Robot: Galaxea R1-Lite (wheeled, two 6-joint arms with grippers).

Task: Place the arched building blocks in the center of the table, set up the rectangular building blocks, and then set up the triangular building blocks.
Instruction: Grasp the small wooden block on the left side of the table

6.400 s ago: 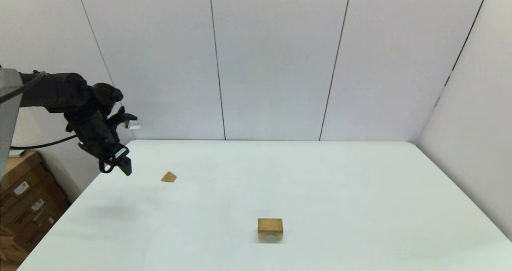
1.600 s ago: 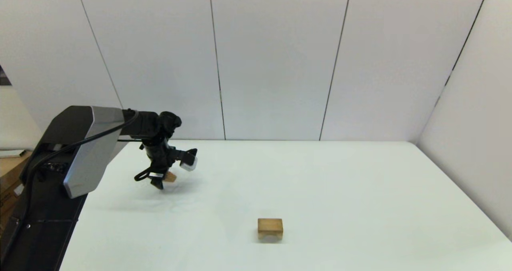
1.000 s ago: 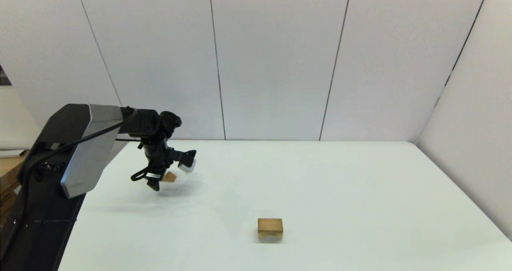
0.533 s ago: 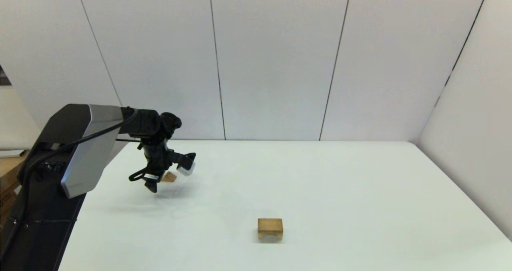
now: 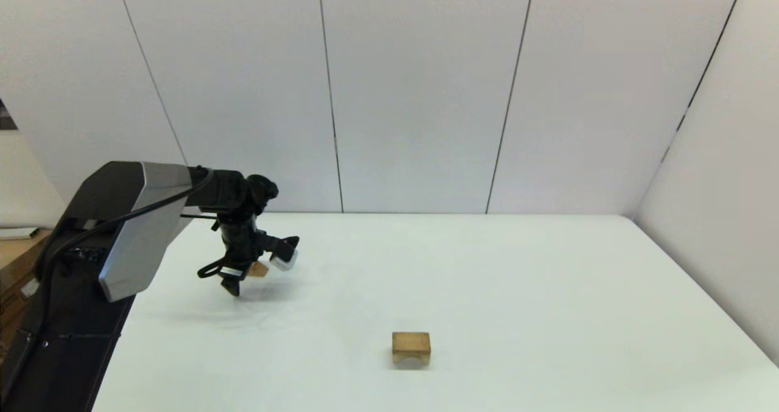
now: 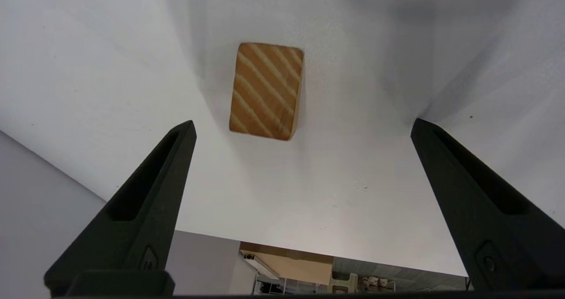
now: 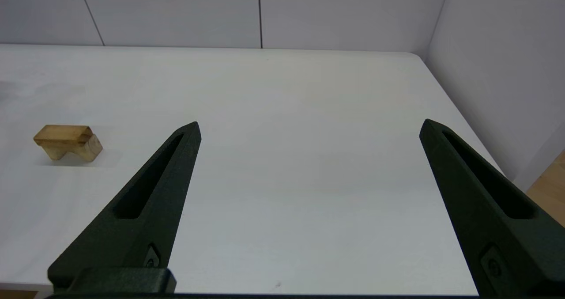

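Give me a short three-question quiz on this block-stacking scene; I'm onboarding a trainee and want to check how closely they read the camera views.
1. True or false: the left end effector is shut on the striped wedge block.
2. Which block stands on its two legs near the middle of the table? A) arched block B) flat bar C) wedge
3. Fill in: the right end effector is open and holds ____.

Key
1. False: its fingers are spread wide, with the wedge lying on the table, untouched, beyond the tips.
2. A
3. nothing
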